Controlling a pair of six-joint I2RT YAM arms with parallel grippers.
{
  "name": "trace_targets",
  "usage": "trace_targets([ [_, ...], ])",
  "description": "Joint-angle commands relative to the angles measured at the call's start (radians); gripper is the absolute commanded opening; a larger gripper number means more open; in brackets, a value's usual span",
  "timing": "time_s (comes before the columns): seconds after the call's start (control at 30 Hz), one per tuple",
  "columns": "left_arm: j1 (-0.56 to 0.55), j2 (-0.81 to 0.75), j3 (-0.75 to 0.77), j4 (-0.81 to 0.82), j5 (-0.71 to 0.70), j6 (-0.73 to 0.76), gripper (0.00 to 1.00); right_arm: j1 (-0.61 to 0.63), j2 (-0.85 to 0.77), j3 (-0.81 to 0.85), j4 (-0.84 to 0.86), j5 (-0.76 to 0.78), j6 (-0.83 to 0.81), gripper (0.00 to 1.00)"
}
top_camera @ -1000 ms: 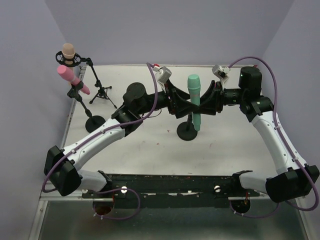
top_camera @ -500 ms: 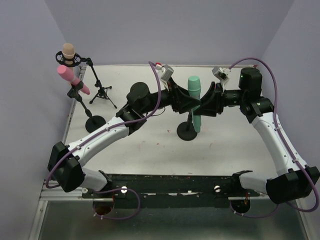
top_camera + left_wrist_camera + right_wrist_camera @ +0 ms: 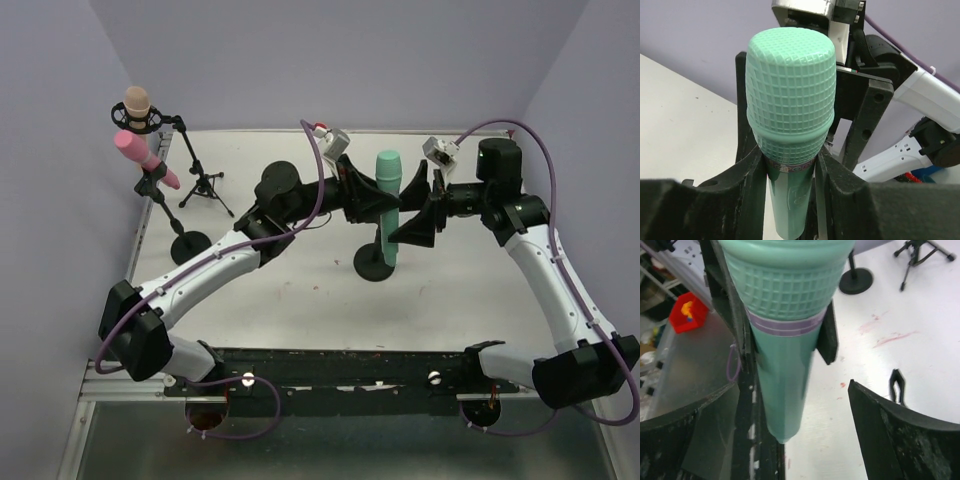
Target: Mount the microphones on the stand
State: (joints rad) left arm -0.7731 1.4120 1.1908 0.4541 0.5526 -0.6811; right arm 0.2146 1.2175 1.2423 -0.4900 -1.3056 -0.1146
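Note:
The teal-green microphone (image 3: 387,200) stands upright, head up, over the round-base stand (image 3: 373,263) at the table's middle. My left gripper (image 3: 378,205) is shut on it from the left; in the left wrist view both fingers (image 3: 752,180) press its neck just under the head (image 3: 790,85). From the right, my right gripper (image 3: 413,203) is open around it. In the right wrist view its fingers (image 3: 890,425) stand well apart from the teal body (image 3: 782,385). The peach microphone (image 3: 137,103) and the pink microphone (image 3: 137,155) sit on stands at the far left.
A tripod stand (image 3: 205,185) and a second round base (image 3: 190,245) stand at the left rear beside the side wall. A small black clip-like piece (image 3: 896,385) tops the middle stand near the right gripper. Purple cables loop over both arms.
The left gripper has moved in and closed on the teal microphone. The right gripper, which held it before, has opened wide. The microphone now stands a little straighter.

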Motion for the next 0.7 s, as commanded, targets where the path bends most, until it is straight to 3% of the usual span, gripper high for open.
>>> trace_targets([
  [0.0, 0.041, -0.120, -0.013, -0.023, 0.096, 0.041, 0.03, -0.009, -0.012, 0.098, -0.246, 0.141, -0.256, 1.00],
  [0.17, 0.107, -0.299, -0.082, -0.314, 0.165, 0.256, 0.03, -0.017, 0.022, 0.186, -0.424, 0.376, -0.523, 1.00],
  [0.37, 0.173, -0.488, -0.190, -0.653, 0.144, 0.575, 0.03, -0.017, 0.010, 0.030, -0.483, 0.353, -1.012, 1.00],
  [0.47, 0.176, -0.554, -0.262, -0.693, 0.109, 0.663, 0.03, -0.017, 0.033, -0.007, -0.400, 0.350, -1.039, 1.00],
  [0.67, 0.178, -0.624, -0.382, -0.614, 0.101, 0.677, 0.03, -0.017, 0.123, 0.016, -0.337, 0.330, -0.979, 1.00],
])
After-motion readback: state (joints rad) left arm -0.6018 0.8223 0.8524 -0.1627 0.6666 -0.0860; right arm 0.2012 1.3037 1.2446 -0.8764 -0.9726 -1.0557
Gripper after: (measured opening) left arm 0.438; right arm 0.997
